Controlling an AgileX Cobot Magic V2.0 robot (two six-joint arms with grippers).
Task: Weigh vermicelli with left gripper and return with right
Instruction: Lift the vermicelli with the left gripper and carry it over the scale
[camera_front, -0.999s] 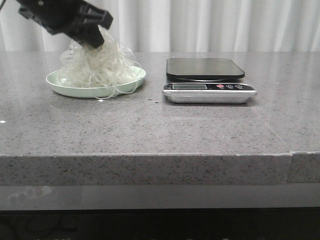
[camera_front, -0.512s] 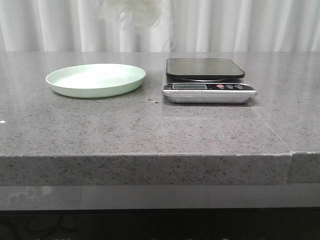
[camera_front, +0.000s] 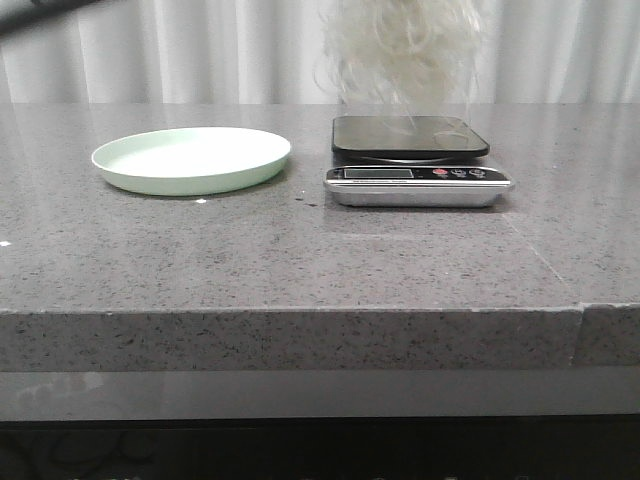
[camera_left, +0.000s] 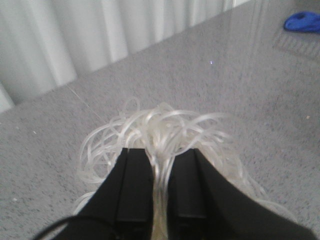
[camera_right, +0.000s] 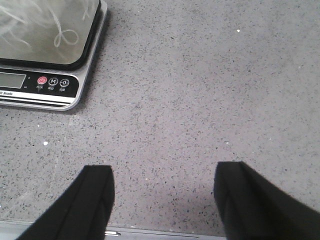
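Vermicelli (camera_front: 400, 50) shifted over scale (camera_front: 415, 160), pinched in left tool (camera_left: 159, 187).

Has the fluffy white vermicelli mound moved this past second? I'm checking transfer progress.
Yes. The fluffy white vermicelli mound left the pale green plate and now hangs rightward over the black-topped scale.

left gripper (camera_left: 159, 192): two flat, matte black fingers (camera_left: 134, 187) with squared tips; a thin black cable curves beside the base. right gripper (camera_right: 165, 200): two matte black fingers (camera_right: 92, 197), broad, with rounded edges, unmarked.
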